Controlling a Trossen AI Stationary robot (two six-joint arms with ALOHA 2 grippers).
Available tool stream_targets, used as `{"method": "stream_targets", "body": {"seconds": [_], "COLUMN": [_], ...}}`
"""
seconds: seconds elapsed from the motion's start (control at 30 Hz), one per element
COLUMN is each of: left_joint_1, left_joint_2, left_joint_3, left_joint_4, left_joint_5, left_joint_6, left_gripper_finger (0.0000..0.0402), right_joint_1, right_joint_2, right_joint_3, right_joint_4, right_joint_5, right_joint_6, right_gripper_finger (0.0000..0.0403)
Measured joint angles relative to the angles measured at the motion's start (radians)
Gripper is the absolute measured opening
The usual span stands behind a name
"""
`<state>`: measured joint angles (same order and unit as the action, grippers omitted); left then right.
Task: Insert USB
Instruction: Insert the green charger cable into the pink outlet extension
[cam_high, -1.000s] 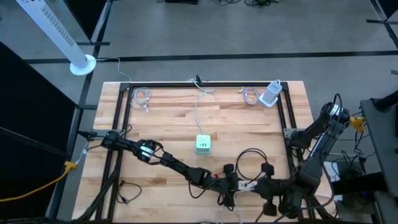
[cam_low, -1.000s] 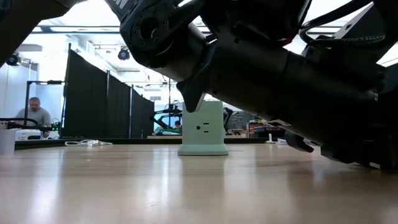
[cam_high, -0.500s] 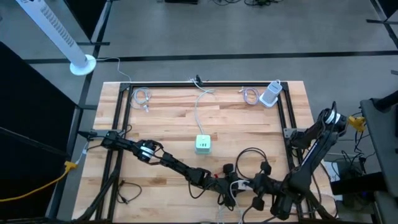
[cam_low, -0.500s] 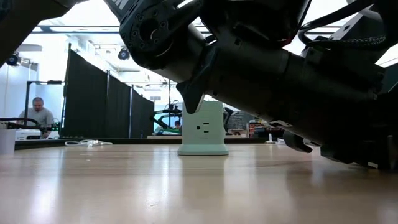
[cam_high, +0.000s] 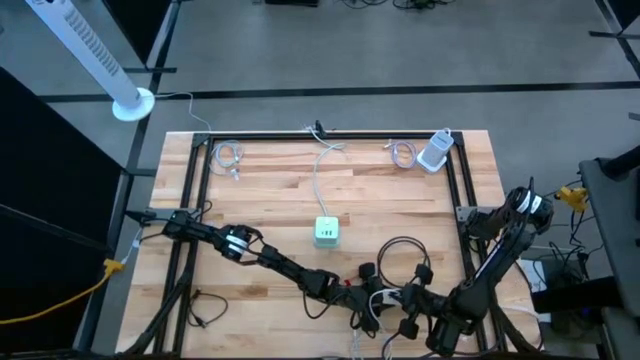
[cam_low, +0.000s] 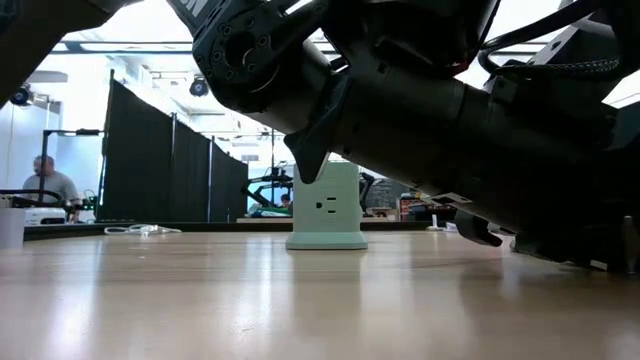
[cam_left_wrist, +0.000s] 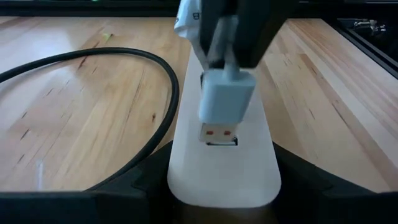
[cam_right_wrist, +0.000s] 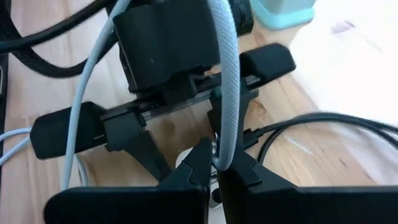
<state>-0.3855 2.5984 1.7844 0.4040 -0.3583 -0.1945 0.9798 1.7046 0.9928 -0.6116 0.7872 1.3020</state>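
usb plug (cam_left_wrist: 225, 104), pale grey with an orange tongue in its metal mouth, hangs just above a port in the white hub (cam_left_wrist: 222, 167). no brand, label or writing can be read on either part.

left wrist view: the left gripper (cam_left_wrist: 221, 186) grasps the white hub, one dark finger (cam_left_wrist: 152, 177) on each long side. the right gripper (cam_left_wrist: 227, 28) comes down from above, clenched on the plug's grey cable (cam_right_wrist: 227, 81). a black cable (cam_left_wrist: 93, 62) loops on the wood beside the hub.

right wrist view: the cable runs up between the two closed fingers (cam_right_wrist: 202, 163); the hub shows only as a small white patch beneath them.

high view: both arms meet at the table's (cam_high: 280, 180) near edge, on the near side of the green power cube (cam_high: 326, 232). the left arm lies low and stretched out; the right arm folds back from the far right.

low view: the dark arms cover much of the upper frame; the power cube (cam_low: 327, 208) stands behind them. a person sits far off in the room.
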Motion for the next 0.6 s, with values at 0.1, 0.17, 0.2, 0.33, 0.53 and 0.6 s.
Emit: {"method": "stream_targets", "body": {"seconds": [0.1, 0.17, 0.2, 0.33, 0.53, 0.6], "left_joint_1": [0.001, 0.001, 0.001, 0.001, 0.002, 0.002], "left_joint_2": [0.000, 0.000, 0.000, 0.000, 0.000, 0.000], "left_joint_3": [0.000, 0.000, 0.000, -0.001, -0.001, -0.001], "left_joint_4": [-0.001, 0.000, 0.000, -0.001, -0.002, -0.002], "left_joint_5": [-0.003, -0.004, -0.004, -0.010, -0.009, -0.009], "left_joint_6": [0.000, 0.002, 0.002, 0.002, 0.004, 0.004], "left_gripper_finger": [0.0193, 0.0193, 0.0193, 0.0193, 0.0193, 0.0193], "right_joint_1": [-0.005, -0.008, -0.009, -0.011, -0.012, -0.012], "right_joint_2": [0.011, 0.017, 0.025, 0.032, 0.023, 0.019], "right_joint_3": [0.000, 0.001, 0.002, 0.002, 0.002, 0.001], "right_joint_4": [0.001, 0.004, 0.008, 0.009, -0.006, -0.007], "right_joint_5": [-0.009, -0.014, -0.014, -0.020, -0.053, -0.057], "right_joint_6": [0.010, 0.011, 0.015, 0.026, 0.026, 0.026], "right_gripper_finger": [0.0000, 0.0000, 0.0000, 0.0000, 0.0000, 0.0000]}}
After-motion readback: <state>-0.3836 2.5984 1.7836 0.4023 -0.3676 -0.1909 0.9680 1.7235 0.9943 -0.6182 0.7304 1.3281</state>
